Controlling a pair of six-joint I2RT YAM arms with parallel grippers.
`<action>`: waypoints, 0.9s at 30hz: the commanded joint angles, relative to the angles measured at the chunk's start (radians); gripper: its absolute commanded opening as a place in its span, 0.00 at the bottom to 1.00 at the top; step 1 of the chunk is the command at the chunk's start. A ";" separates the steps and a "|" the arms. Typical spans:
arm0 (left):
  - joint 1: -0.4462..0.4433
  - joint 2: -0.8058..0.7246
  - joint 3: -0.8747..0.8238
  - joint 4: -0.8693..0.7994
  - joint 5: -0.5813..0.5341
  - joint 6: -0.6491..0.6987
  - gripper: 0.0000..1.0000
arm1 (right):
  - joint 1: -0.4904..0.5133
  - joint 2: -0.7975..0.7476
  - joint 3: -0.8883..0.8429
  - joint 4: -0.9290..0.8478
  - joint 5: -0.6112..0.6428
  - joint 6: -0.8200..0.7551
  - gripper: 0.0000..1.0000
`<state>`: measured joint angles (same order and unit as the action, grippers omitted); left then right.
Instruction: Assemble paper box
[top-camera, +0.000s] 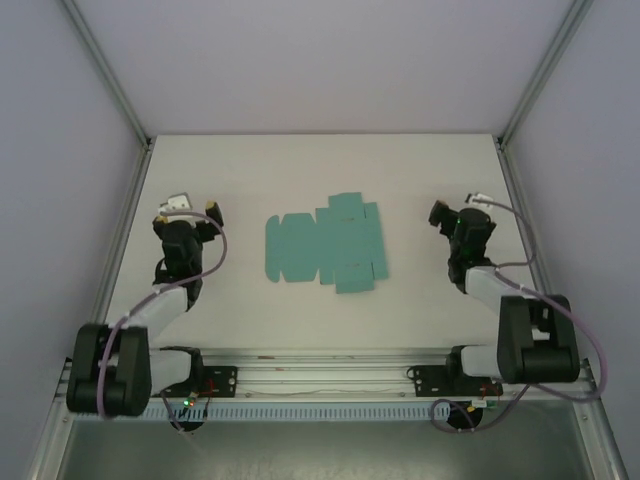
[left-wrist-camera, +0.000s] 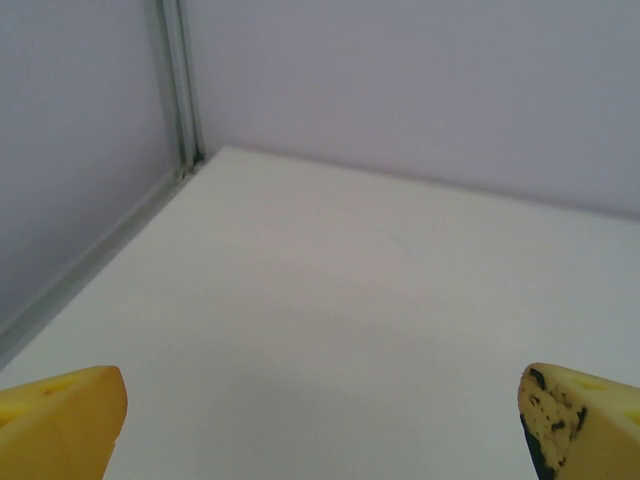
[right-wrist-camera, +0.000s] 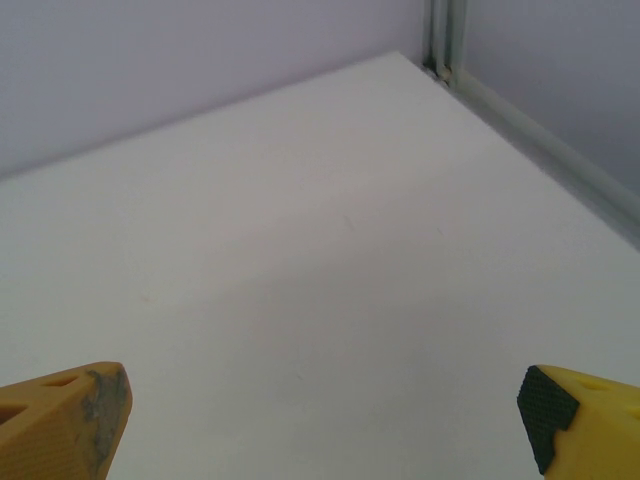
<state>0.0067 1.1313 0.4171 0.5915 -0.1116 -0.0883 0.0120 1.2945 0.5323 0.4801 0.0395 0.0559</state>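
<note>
The flat teal-green die-cut paper box (top-camera: 325, 248), laid at frame centre between the widely spread, empty left gripper (top-camera: 196, 205) and right gripper (top-camera: 460, 205), could be pushed away or creased if pinched unevenly.

No readable text

No words, labels, brands or numbers can be read in any of the three views.

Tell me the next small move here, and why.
Probably bring the left gripper in toward the paper box's left end. The sheet lies flat and unfolded on the table between the arms. Both the left and the right gripper are open, off to its sides, holding nothing.
</note>
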 joint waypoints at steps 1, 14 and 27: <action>-0.033 -0.109 0.080 -0.332 0.035 -0.133 1.00 | 0.085 -0.068 0.117 -0.298 -0.040 0.073 1.00; -0.198 0.034 0.087 -0.508 0.253 -0.411 1.00 | 0.425 0.306 0.411 -0.601 -0.329 0.323 0.63; -0.218 0.289 0.170 -0.446 0.546 -0.421 0.99 | 0.388 0.528 0.333 -0.511 -0.299 0.375 0.51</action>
<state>-0.2031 1.3911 0.5533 0.0967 0.3172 -0.4831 0.4156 1.7641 0.9180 -0.0204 -0.2443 0.4030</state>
